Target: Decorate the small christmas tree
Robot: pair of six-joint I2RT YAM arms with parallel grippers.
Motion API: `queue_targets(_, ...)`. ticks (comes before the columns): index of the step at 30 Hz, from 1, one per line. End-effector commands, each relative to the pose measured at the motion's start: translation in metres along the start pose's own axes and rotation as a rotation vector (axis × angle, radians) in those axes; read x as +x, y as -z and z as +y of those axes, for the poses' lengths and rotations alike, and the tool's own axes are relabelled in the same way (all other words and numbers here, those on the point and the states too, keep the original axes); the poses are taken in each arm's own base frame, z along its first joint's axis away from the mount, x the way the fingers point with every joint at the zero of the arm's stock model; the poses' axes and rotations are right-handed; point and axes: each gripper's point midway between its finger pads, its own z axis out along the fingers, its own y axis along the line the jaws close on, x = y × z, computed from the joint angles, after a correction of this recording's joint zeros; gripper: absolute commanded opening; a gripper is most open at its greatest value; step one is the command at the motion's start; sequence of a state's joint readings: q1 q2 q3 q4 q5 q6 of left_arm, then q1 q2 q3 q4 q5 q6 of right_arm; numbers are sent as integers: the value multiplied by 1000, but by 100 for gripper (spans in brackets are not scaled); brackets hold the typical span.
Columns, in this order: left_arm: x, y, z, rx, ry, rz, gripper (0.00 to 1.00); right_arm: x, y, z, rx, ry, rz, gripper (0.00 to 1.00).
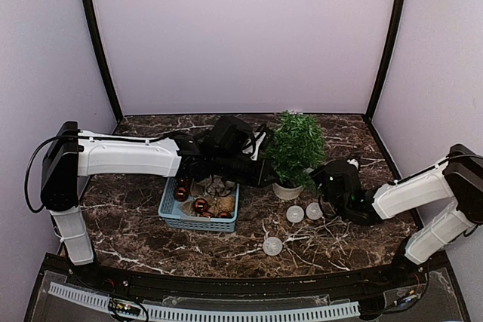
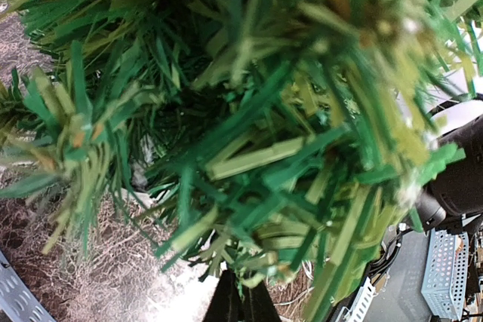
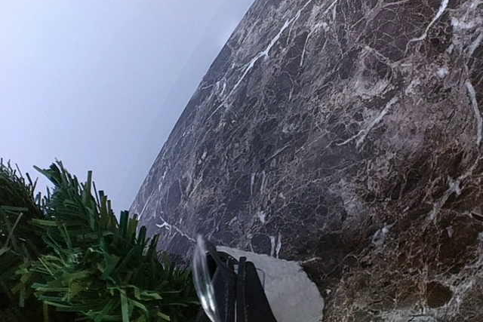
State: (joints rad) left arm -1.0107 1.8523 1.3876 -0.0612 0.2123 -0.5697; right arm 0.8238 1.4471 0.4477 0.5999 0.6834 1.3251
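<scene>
The left hand (image 2: 241,295) is closed, its two fingers pressed together. It pokes into the green needles of the small christmas tree (image 1: 298,145) from the left side.

The right hand (image 3: 238,284) is closed too. It sits low down, just right of the tree's white pot (image 3: 283,288). A thin clear curved bit (image 3: 200,273) shows just beside its fingers, and I cannot tell what it is.

The tree stands upright in its pot, in the middle of the dark stone bench (image 1: 151,243), toward the far side. A blue basket (image 1: 198,222) sits left of the pot, with shiny red balls (image 1: 200,205) and other small things inside. Three pale round balls (image 1: 295,214) lie on the bench. Two are side by side just near the pot. One is alone, farther from the pot.
</scene>
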Motion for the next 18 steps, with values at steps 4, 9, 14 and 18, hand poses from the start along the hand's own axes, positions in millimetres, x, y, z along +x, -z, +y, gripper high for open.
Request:
queue_targets(4,-5,5,-10,33,-3,-3,0,0,-2,13,-16,19,-50,0)
queue_targets(9,-6,7,-9,27,0,-7,0,-5,0,10,14,41,-88,0)
queue_targets(14,-7,10,-9,21,0,-16,0,-15,3,8,37,68,-136,0)
queue_targets(18,-7,10,-8,19,3,-16,0,-19,3,11,43,95,-157,0)
